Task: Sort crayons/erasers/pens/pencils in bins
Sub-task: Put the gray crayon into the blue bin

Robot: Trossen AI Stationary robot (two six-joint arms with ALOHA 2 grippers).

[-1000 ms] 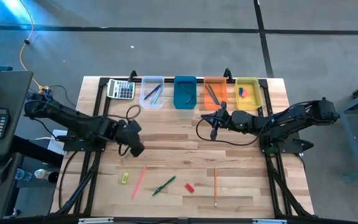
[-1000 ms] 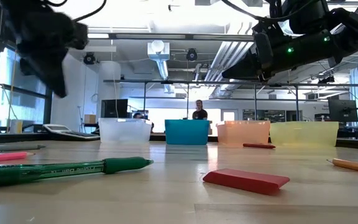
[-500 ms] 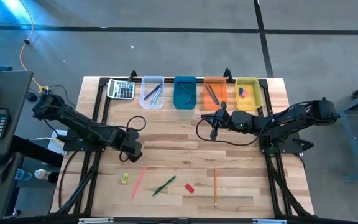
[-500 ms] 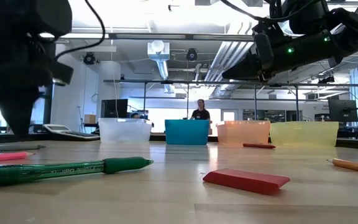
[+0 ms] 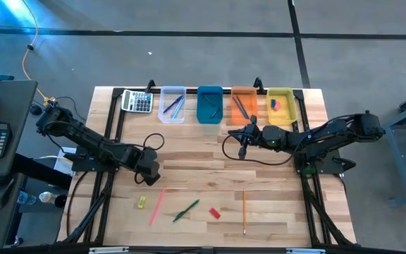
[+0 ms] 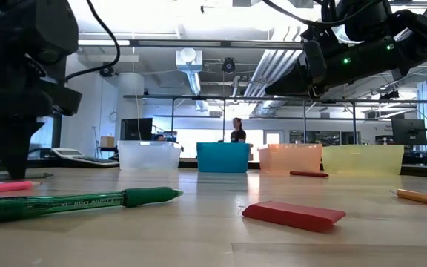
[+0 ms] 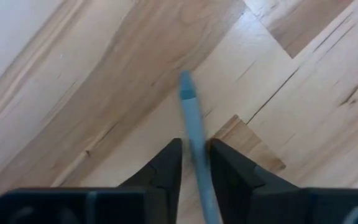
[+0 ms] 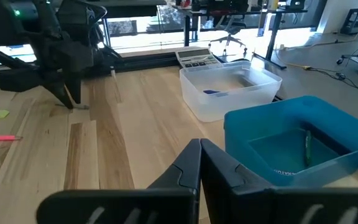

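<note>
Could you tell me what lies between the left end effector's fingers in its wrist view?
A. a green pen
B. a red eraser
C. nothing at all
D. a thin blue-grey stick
D: in the left wrist view a thin blue-grey stick runs between the two dark fingers of the left end effector, just over the wooden table.
</note>
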